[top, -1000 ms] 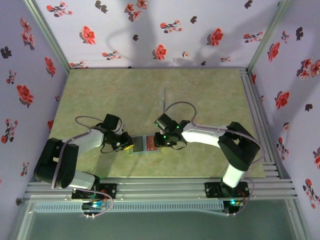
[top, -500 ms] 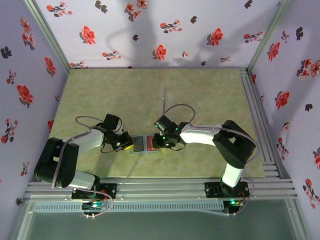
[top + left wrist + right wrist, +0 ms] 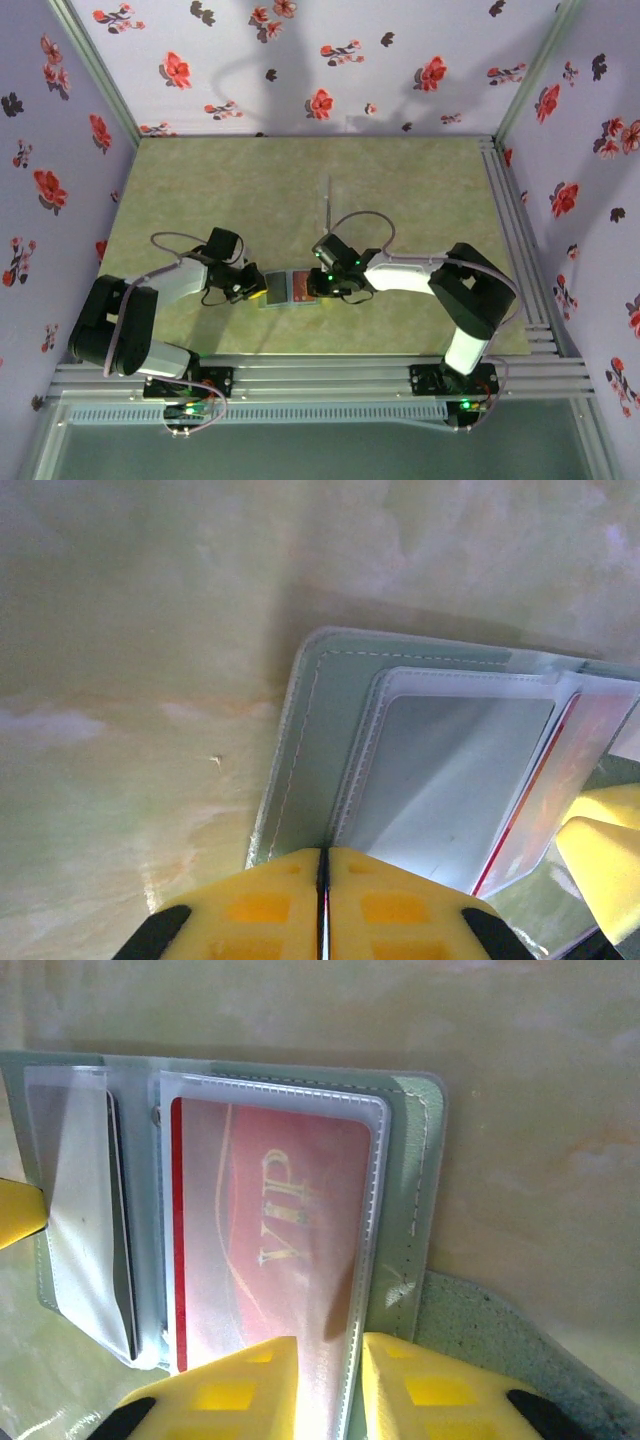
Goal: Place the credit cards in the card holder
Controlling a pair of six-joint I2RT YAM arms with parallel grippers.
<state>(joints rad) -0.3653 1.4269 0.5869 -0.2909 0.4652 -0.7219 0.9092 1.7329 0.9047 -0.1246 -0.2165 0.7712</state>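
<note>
Flowered wallpaper [image 3: 300,60] closes in a mottled green tabletop [image 3: 300,180], and the card holder [image 3: 285,288] lies opened flat near its near edge, between the two arms.

The left tool [image 3: 323,865] has its yellow pads pressed together with only a hairline between them. They sit right at the left edge of the holder, where the grey-teal cover and a clear sleeve [image 3: 450,770] run in under them. It appears to pinch that edge, probably to stop the light wallet sliding while the other arm works, though the contact itself is hidden behind the pads.

The right tool [image 3: 328,1360] stands narrow. Its two pads straddle the outer edge of the right-hand sleeve, where a red card [image 3: 270,1250] marked "VIP" already sits inside the plastic. That suits seating the card fully or steadying the sleeve. I cannot tell whether the pads actually clamp the plastic or only bracket it.

A dark card [image 3: 122,1250] shows edge-on in the left sleeve, just a thin black line behind cloudy plastic, so its face cannot be read. From above, both tool heads cover only the ends of the holder, leaving a dark panel and a red one in view. Both wrist views cut off the holder's near edge behind the pads. No loose card can be made out on the tabletop, and how many remain to be stowed is unclear.
</note>
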